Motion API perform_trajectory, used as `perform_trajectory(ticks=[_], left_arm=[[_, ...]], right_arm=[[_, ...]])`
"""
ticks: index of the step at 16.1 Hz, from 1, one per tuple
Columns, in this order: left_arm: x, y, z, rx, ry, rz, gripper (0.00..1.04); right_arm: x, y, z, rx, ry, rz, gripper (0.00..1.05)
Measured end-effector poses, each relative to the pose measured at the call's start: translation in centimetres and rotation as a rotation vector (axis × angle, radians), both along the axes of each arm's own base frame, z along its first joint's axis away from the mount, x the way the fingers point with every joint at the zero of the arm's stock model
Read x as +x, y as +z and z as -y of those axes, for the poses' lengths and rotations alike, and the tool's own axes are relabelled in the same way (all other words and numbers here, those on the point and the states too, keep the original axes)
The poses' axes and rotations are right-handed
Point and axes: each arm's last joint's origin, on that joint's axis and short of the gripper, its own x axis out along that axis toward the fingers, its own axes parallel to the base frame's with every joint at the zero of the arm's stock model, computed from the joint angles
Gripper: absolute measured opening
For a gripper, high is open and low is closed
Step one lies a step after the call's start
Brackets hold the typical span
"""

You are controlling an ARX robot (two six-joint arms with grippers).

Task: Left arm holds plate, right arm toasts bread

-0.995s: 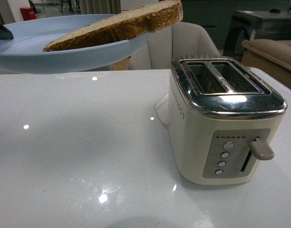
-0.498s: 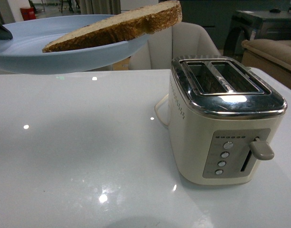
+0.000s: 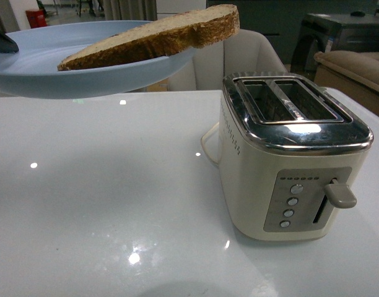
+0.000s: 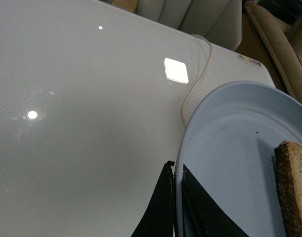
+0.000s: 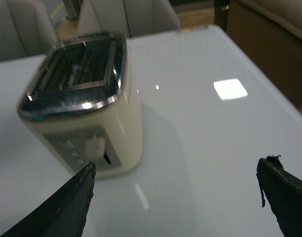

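Note:
The pale blue plate (image 3: 84,74) hangs above the white table at the upper left of the front view. My left gripper (image 4: 174,170) is shut on its rim (image 4: 188,128), one finger under and one over. The bread (image 3: 155,36), a light brown slice with darker crust, lies across the plate and juts past its right edge toward the toaster; its crust (image 4: 293,187) shows in the left wrist view. My right gripper (image 5: 176,168) is open wide above the table, with nothing between its fingers, beside the cream toaster (image 5: 82,103). The right arm is out of the front view.
The cream two-slot toaster (image 3: 291,154) stands on the glossy white table (image 3: 115,198), both slots empty, its lever (image 3: 341,195) up at the front. Its cord (image 4: 193,84) trails over the table. Pale chairs (image 3: 239,55) and a sofa (image 3: 357,65) stand behind the table.
The plate and bread have shifted very slightly to the right; nothing else has visibly moved.

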Motion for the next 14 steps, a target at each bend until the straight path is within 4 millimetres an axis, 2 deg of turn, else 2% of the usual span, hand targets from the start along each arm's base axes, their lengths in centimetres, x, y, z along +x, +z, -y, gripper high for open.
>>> perform_trajectory(ticks=[1,4,7,10,14], left_arm=[[0.0,0.0,0.0,0.0,0.0,0.0,0.03],[0.0,0.0,0.0,0.001,-0.001,0.0,0.03],[0.0,0.0,0.0,0.007,-0.004,0.002,0.03],[0.0,0.0,0.0,0.008,-0.005,0.002,0.03],[0.0,0.0,0.0,0.008,-0.005,0.002,0.03]], right_arm=[[1.0,2.8,0.0,0.003,0.008,0.073,0.98],[5.2,8.0,-1.6,-0.003,0.066,0.137,0.98],[10.2,11.5,-4.8,0.047,0.175,0.085,0.98],[12.9,10.6,-8.1,0.141,0.281,-0.044,0.98],[15.0,9.4,-10.7,0.443,0.421,-0.175,0.98]])
